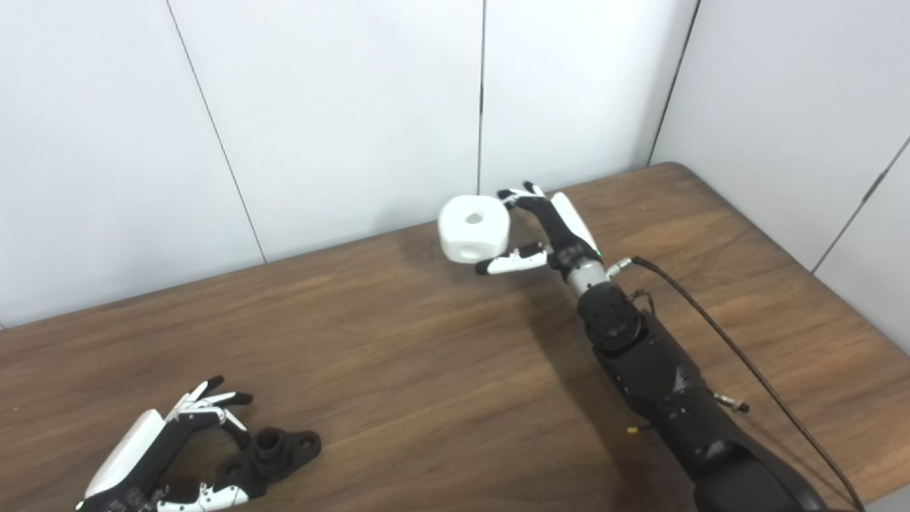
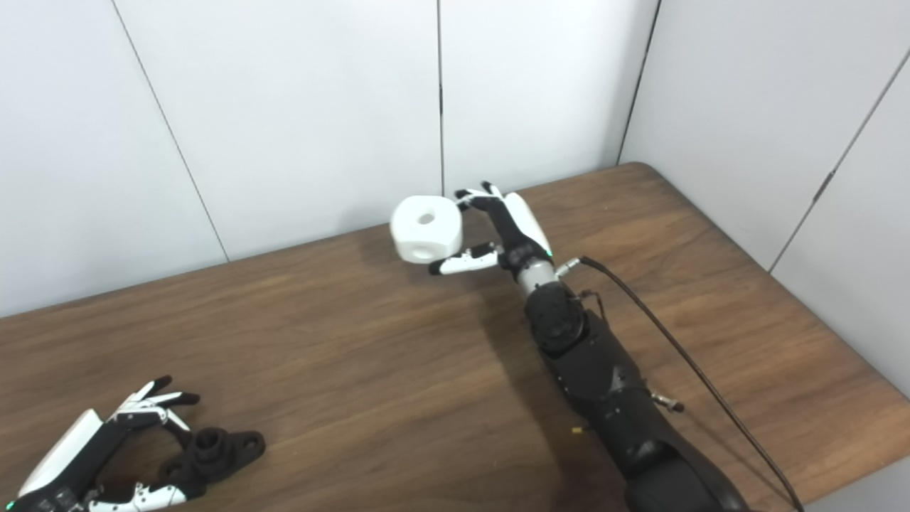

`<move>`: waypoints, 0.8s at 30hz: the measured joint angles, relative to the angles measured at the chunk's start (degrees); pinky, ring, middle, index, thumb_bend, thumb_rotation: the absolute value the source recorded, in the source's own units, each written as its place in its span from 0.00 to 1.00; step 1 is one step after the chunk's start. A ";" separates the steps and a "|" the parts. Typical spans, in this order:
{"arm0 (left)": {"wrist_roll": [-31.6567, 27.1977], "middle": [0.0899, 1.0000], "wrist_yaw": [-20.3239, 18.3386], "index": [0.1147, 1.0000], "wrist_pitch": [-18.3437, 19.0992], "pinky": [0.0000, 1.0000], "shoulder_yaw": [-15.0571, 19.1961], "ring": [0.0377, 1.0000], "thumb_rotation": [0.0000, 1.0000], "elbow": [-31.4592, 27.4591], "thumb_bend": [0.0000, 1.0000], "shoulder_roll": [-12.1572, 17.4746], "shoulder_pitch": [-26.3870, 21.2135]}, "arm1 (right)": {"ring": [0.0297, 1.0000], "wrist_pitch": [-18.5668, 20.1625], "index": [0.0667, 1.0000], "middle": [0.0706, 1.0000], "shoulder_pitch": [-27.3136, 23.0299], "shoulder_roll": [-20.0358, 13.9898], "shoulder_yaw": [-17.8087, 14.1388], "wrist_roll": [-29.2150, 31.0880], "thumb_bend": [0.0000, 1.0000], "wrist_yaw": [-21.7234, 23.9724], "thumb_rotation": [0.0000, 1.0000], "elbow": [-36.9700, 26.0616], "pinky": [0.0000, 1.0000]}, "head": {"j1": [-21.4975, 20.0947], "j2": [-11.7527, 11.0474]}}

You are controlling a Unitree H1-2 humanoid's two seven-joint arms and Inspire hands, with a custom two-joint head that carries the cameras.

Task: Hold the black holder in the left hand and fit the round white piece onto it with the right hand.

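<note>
The black holder (image 1: 276,449) is held in my left hand over the wooden table (image 1: 398,370) at the front left; it also shows in the right eye view (image 2: 213,449). My left hand (image 1: 170,448) is at its left end, fingers spread above it and thumb below, closed on it. The round white piece (image 1: 474,229), rounded with a hole on top and one in its side, is held off the table near the back wall. My right hand (image 1: 551,231) is shut on it, fingers behind its right side and thumb under its front edge.
White wall panels (image 1: 341,107) stand right behind the table's back edge, close to the white piece. A black cable (image 1: 739,355) runs from my right wrist along the arm to the table's front right. The table's right edge (image 1: 817,277) slants away.
</note>
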 measured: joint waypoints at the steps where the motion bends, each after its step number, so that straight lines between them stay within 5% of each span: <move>1: 0.00 0.83 0.14 0.42 -0.02 1.00 -0.10 1.00 0.04 0.47 0.52 -0.05 -0.14 | 1.00 0.21 0.44 0.84 0.02 0.41 0.05 0.03 0.52 0.54 0.15 -0.64 1.00 | 0.52 0.00; 24: 2.30 0.84 5.08 0.42 -4.25 1.00 -2.18 1.00 0.04 5.31 0.52 -0.90 -1.52 | 1.00 2.21 0.44 0.84 1.30 8.18 3.43 3.88 0.53 11.56 0.15 -9.51 1.00 | 7.90 1.41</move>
